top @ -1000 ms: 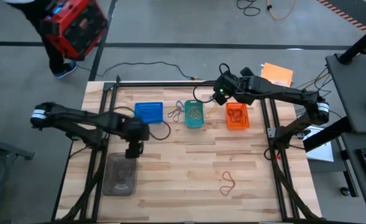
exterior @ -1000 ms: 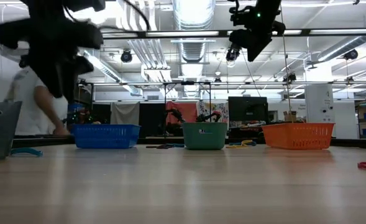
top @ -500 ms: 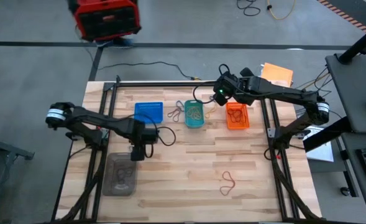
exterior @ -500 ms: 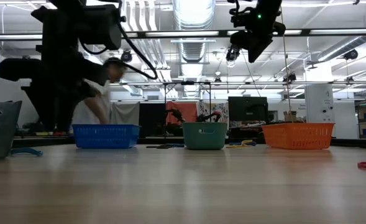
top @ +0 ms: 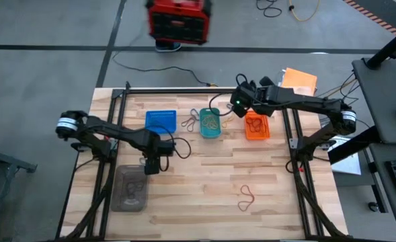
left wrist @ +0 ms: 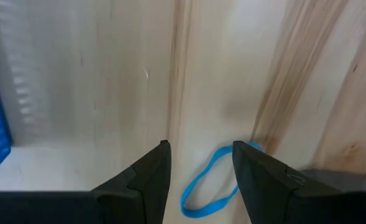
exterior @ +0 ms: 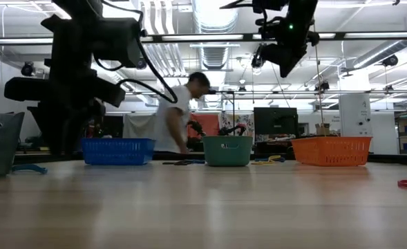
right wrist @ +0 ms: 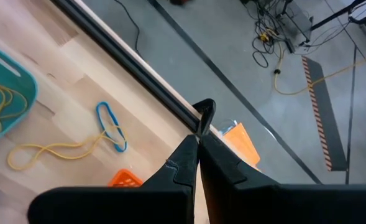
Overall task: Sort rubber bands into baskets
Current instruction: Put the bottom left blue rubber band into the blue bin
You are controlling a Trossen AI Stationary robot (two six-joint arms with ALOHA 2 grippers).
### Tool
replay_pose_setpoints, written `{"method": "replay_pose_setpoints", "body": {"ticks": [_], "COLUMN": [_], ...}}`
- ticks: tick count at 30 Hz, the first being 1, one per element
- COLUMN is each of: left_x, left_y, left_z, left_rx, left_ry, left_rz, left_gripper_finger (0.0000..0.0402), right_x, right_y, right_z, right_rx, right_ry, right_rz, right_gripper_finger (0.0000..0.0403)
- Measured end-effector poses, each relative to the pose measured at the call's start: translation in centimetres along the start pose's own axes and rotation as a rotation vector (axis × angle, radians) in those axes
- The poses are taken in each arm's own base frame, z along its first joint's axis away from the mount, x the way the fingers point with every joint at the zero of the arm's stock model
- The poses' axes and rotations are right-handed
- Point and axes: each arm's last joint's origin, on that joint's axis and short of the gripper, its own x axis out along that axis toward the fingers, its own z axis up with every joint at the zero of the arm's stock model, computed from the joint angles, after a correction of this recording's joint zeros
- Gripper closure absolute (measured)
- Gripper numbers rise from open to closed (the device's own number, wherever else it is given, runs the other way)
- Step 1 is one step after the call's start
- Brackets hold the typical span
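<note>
Since a second ago our left tool [top: 152, 165] has come down, just beyond the grey container [top: 130, 189]. It hangs open and empty over a blue rubber band [left wrist: 214, 182] on the tabletop [top: 211, 181], frame center-left. Next we lower and pinch. Right tool [top: 239, 103], pinched empty, hovers between the teal basket [top: 210, 122] and the orange basket [top: 257, 125].

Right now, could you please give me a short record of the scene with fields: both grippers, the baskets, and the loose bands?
left gripper: open, above a blue rubber band lying on the wooden table
right gripper: shut, raised between teal and orange baskets
baskets: blue perforated plastic basket, teal basket holding yellowish bands, orange basket, in one row
loose bands: red band near the front edge
</note>
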Motion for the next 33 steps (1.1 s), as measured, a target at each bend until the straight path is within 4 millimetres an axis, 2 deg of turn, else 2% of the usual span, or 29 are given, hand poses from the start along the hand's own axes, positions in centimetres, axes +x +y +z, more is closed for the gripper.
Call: {"method": "replay_pose_setpoints", "body": {"ticks": [9,19,33], "left_x": [0.6,-2.9,-3.1], "left_y": [0.0,0.0,0.0], "left_z": [0.1,0.7,0.4], "left_rx": [0.011,0.070,0.097], "left_ry": [0.034,-0.013,-0.001], "left_rz": [0.006,-0.002,-0.001], "left_gripper_finger": [0.0246,0.0246,0.0246], "right_x": [0.8,0.5,-0.7], "right_y": [0.5,1.3,2.4], "right_z": [-1.1,-1.6,-2.0], "right_rx": [-0.003,-0.019,-0.029], "right_ry": [0.032,0.025,-0.003], "right_rz": [-0.012,0.003,0.035], "right_gripper_finger": [0.0394,0.0394,0.0394]}}
